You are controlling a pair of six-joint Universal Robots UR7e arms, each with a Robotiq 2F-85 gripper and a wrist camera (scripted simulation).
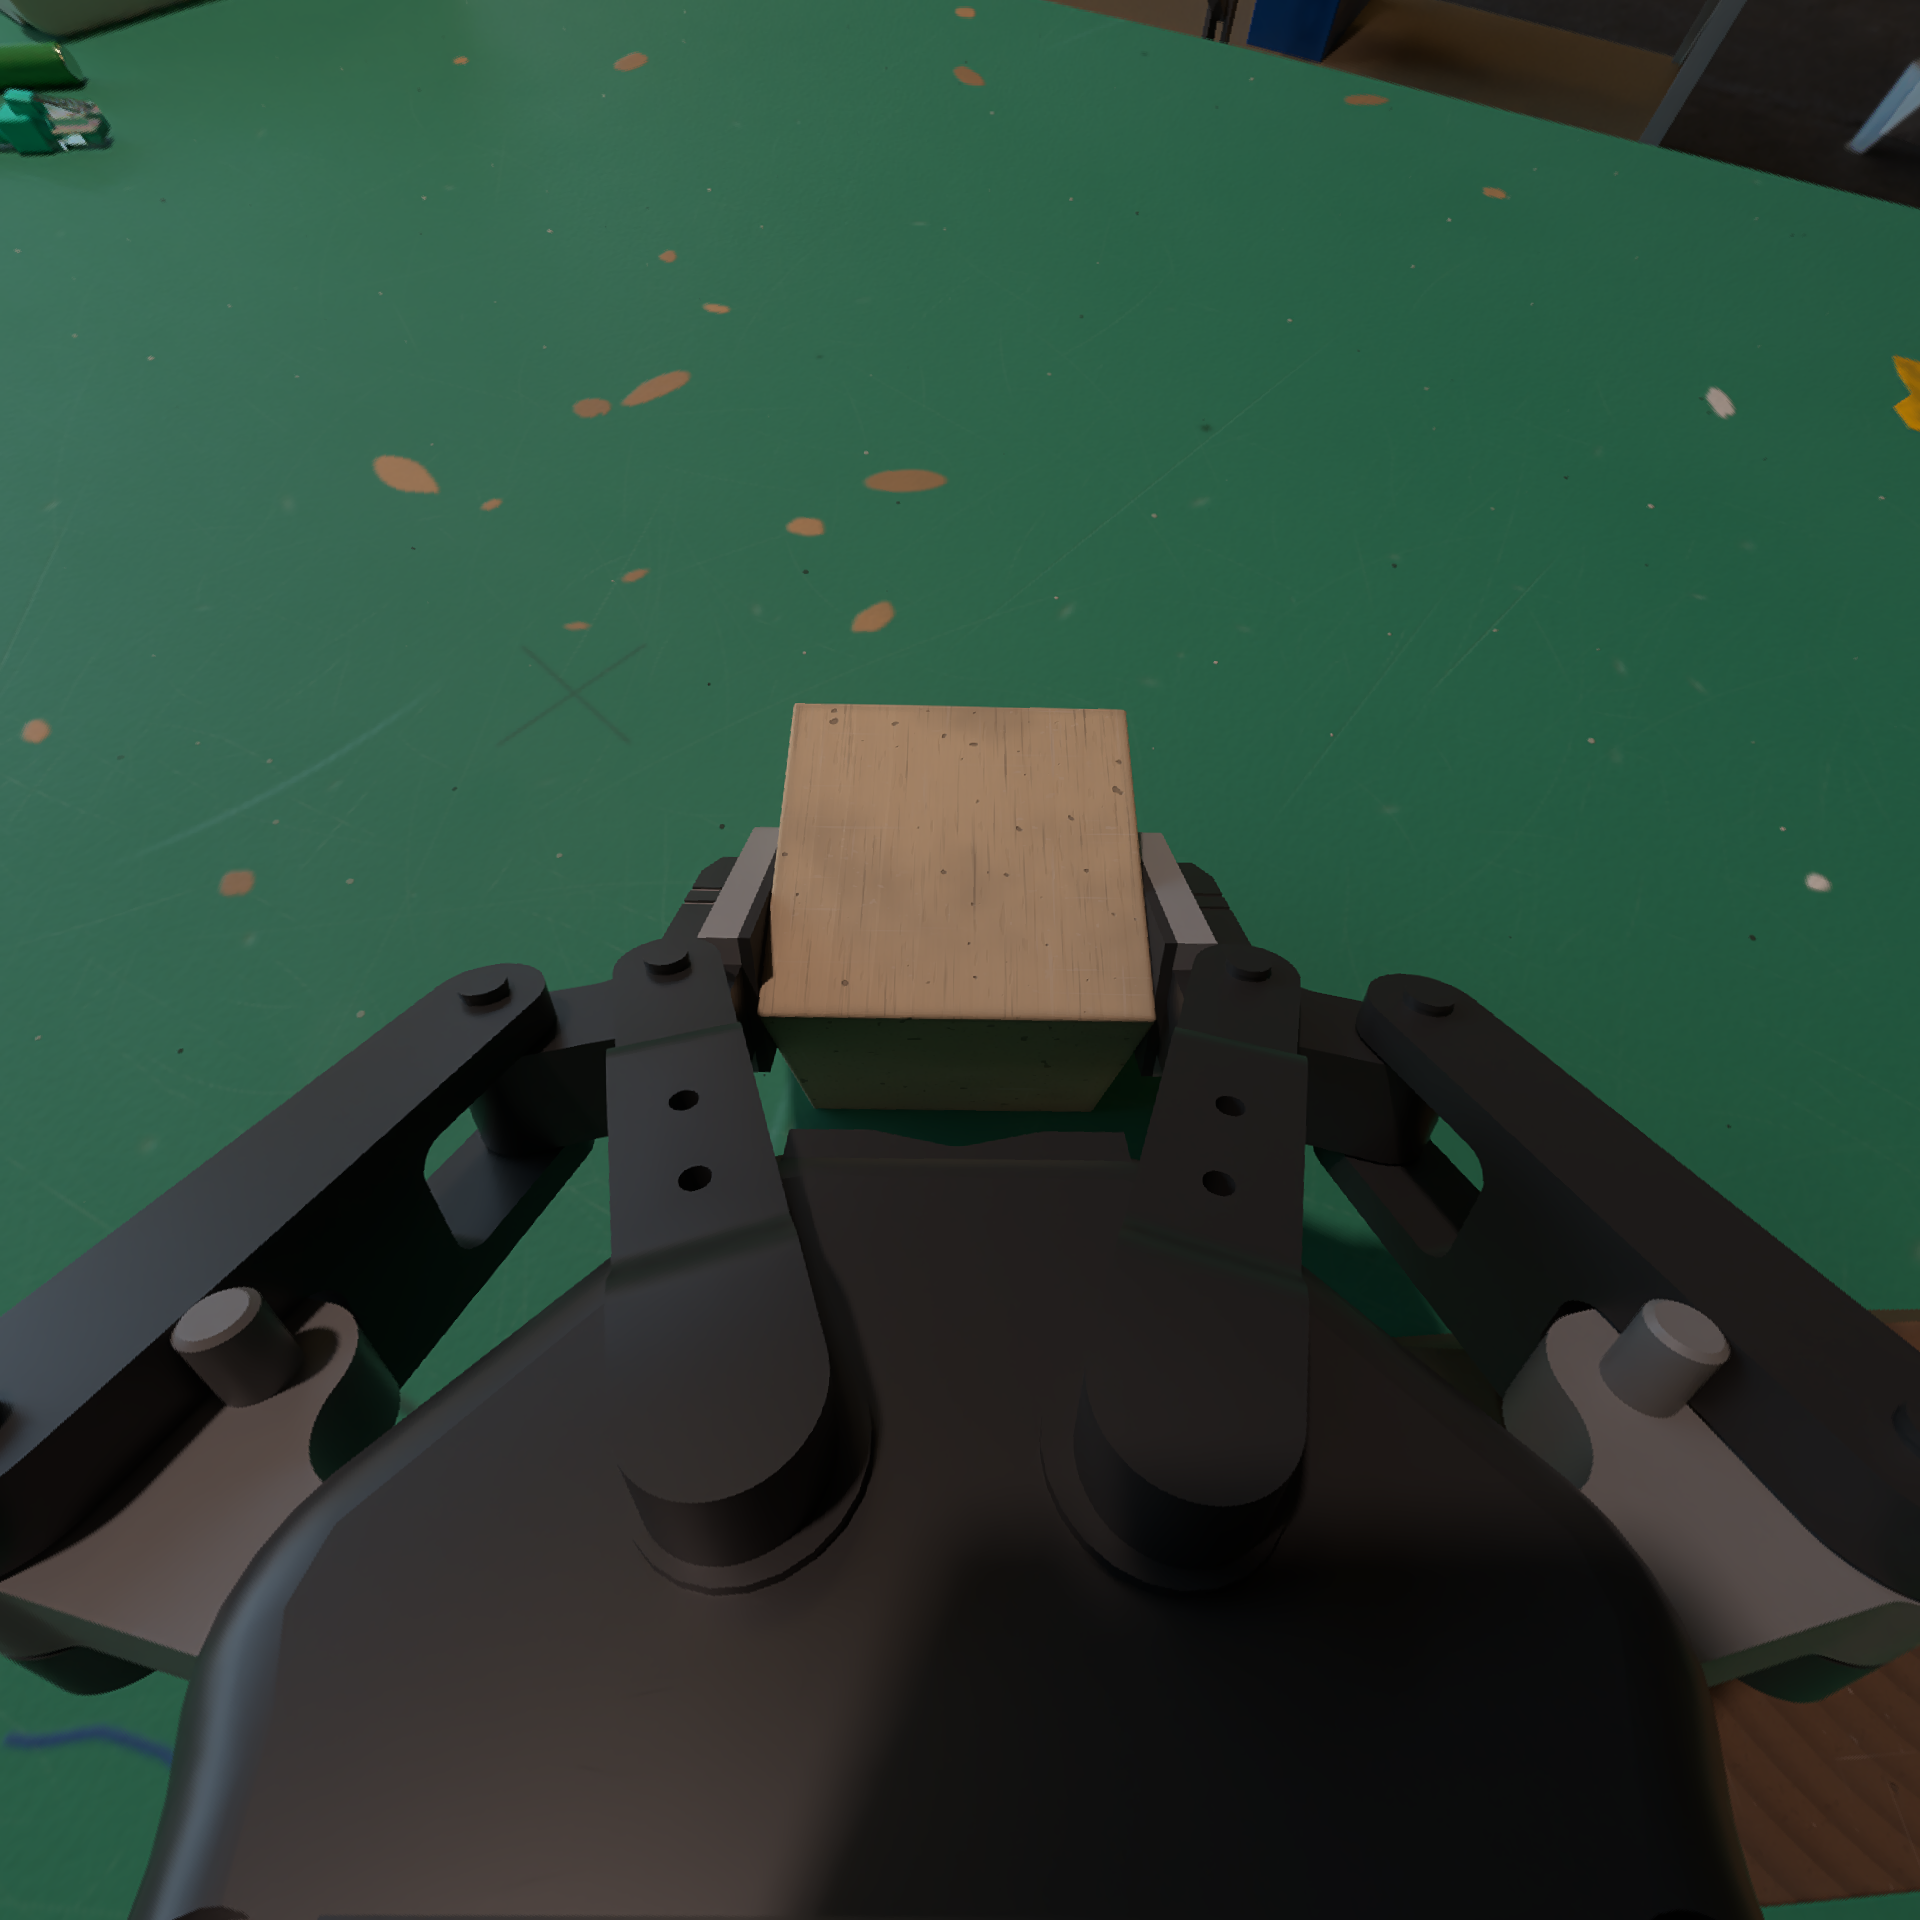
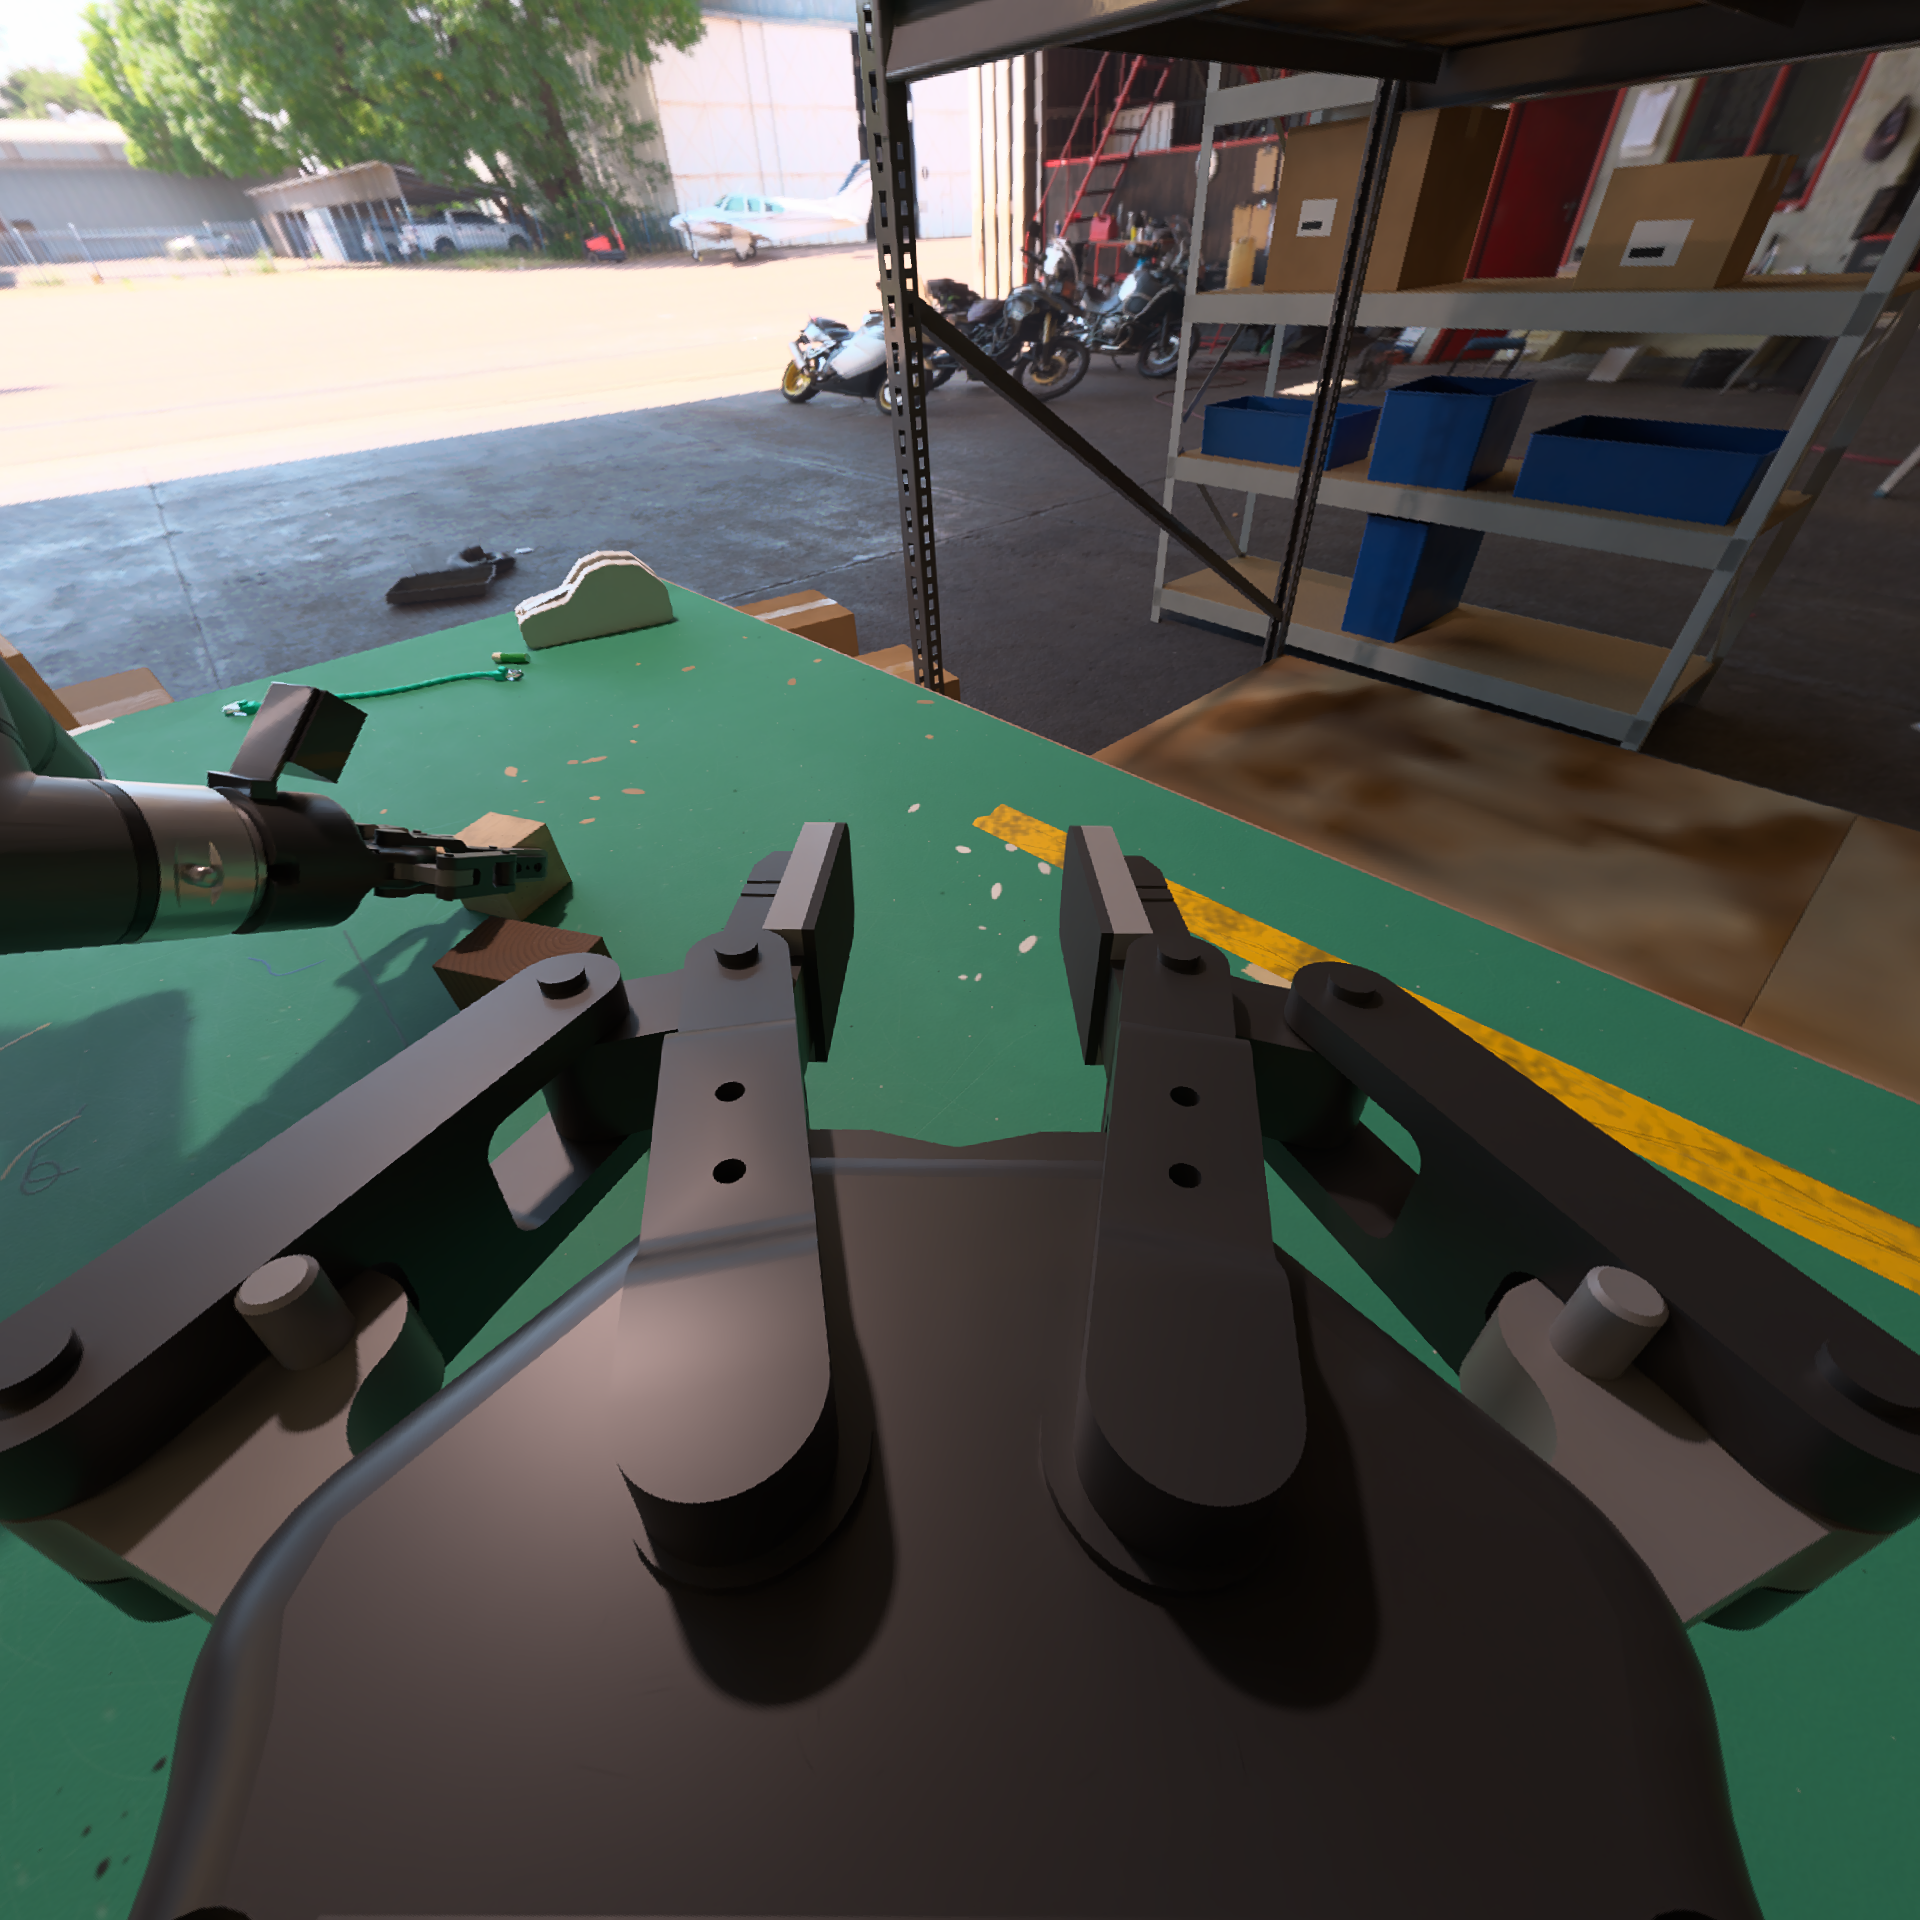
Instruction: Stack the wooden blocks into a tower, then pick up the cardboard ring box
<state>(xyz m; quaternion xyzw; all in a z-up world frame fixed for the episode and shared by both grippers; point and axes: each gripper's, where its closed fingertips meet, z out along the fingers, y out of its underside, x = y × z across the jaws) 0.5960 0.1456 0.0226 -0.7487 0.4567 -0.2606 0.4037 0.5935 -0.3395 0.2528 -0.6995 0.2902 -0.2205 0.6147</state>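
Note:
My left gripper [image 1: 958, 904] is shut on a light wooden block [image 1: 956, 862], with a pad pressed on each side, above the green table [image 1: 1351, 520]. In the right wrist view the same left gripper [image 2: 499, 868] holds that block [image 2: 520, 836] tilted, a little above the table. A darker wooden block [image 2: 509, 961] lies on the table just in front of it, partly hidden by my right gripper's linkage. My right gripper [image 2: 956, 935] is open and empty over bare table. No cardboard ring box shows in either view.
A white stepped foam piece [image 2: 592, 603] and a green cable [image 2: 416, 686] lie at the table's far edge. A yellow stripe [image 2: 1558, 1101] runs along the right side. Metal shelving [image 2: 1455, 416] with blue bins stands beyond the table. Small green parts [image 1: 52, 120] lie far left.

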